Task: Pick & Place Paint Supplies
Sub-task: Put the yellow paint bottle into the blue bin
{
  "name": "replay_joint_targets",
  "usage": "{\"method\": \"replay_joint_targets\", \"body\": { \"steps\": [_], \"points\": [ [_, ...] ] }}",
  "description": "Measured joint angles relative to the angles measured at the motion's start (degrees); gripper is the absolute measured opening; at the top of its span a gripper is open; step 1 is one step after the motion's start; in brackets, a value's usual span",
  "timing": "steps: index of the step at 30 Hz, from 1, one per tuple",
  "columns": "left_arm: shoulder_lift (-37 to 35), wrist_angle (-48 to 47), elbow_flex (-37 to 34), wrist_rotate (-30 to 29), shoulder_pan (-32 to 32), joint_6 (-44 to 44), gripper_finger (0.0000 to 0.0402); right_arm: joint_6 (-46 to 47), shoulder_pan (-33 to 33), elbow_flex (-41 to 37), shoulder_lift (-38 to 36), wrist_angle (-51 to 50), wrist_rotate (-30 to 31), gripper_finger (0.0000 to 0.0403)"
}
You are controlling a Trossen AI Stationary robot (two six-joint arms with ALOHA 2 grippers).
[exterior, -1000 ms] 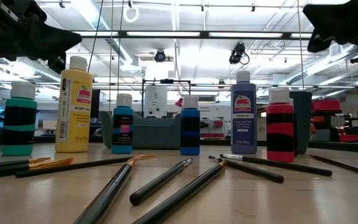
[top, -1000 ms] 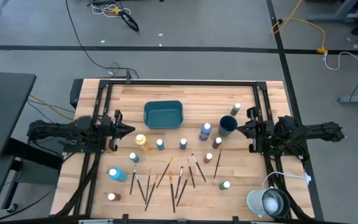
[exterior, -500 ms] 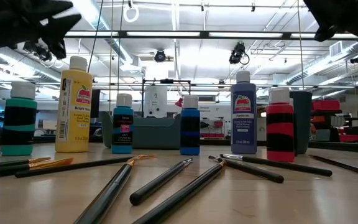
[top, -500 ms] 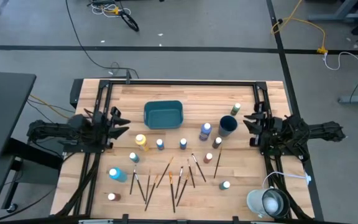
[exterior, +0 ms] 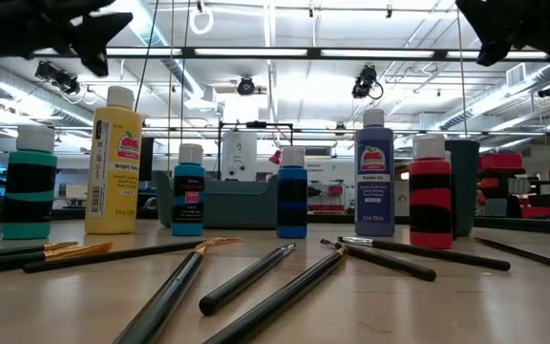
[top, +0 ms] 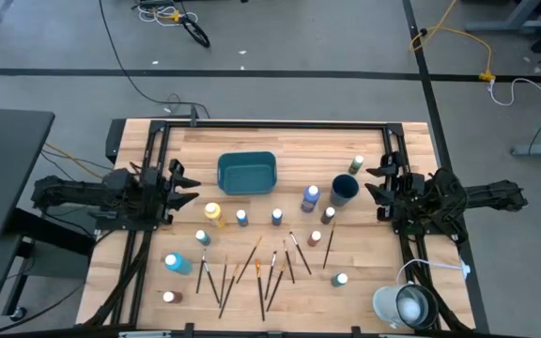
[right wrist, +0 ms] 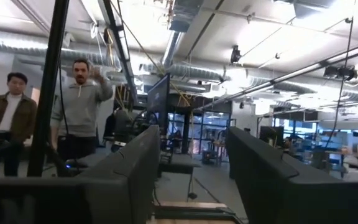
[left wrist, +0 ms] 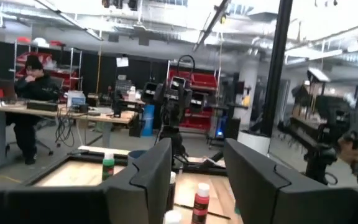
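Observation:
Small white-capped paint bottles stand upright on the wooden table, among them a yellow one [top: 213, 213], a purple one [top: 309, 198] and a green one [top: 356, 165]. Thin paintbrushes [top: 252, 270] lie flat in a loose row toward the near edge. My left gripper [top: 188, 185] hovers open at the table's left side, level with the yellow bottle [exterior: 115, 162] and apart from it. My right gripper [top: 372, 184] hovers open at the right side, next to the dark blue cup [top: 344, 188]. Both wrist views show their fingers [left wrist: 148, 180] [right wrist: 135, 168] spread, with nothing between them.
A teal tray [top: 247, 175] sits at the table's far middle. A white round lamp head [top: 404, 305] stands at the near right corner. A black frame [top: 270, 126] runs along the far edge and both sides. People stand in the room beyond the table.
Both grippers have opened from shut, taking hold of nothing. My left gripper has risen a little. The bottles and brushes have stayed where they were.

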Motion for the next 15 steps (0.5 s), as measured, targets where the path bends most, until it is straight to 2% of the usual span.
{"method": "replay_joint_targets", "body": {
  "steps": [10, 15],
  "points": [
    [13.3, -11.2, 12.3, 0.7, 0.0, 7.6, 0.0158, 1.2, 0.0, 6.5, 11.0, -0.2, -0.7, 0.0191],
    [16.7, -12.5, 15.4, 0.6, 0.0, 8.9, 0.0181, 2.1, 0.0, 11.1, 17.3, -1.4, -0.7, 0.0191]
  ]
}}
